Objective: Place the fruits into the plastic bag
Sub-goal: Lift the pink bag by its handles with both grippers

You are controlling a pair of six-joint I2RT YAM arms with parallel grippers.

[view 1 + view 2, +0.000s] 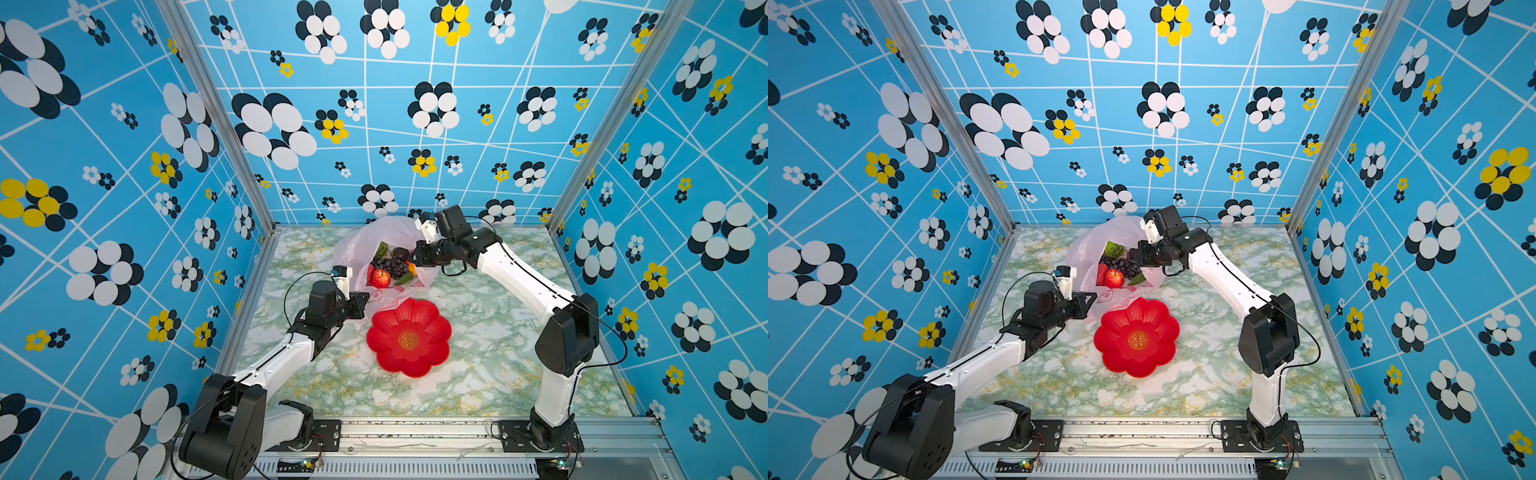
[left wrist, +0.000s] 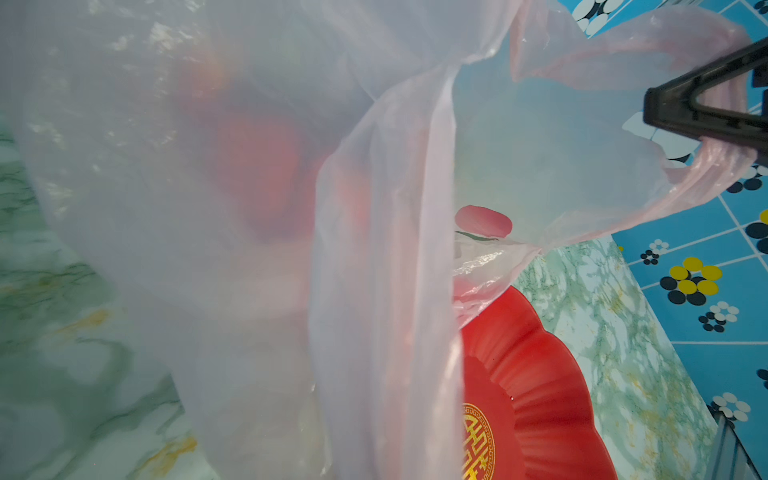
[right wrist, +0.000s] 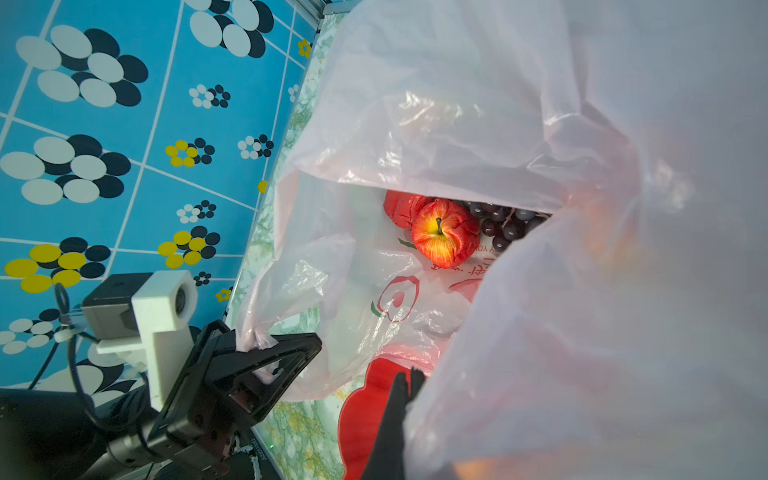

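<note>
Film of the thin pale-pink translucent plastic bag (image 1: pixel 353 245) is sagging, soft and slippery; left claw (image 1: pixel 363 300) is pinching its rim, right claw (image 1: pixel 413 255) is pinching it opposite.

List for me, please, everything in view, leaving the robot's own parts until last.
plastic bag: one, pale pink, back of table
apples: two, red, in the bag
grape bunch: one, dark purple, in the bag
bumpy fruit: one, green, in the bag
round fruit: one, dark brown, in the bag
mango: one, yellow-orange, in the bag
plate: one, red, before the bag
table: one, green-white marble, underneath everything
left fingers: black, shut on the bag's handle
right fingers: black, shut at the bag's edge
</note>
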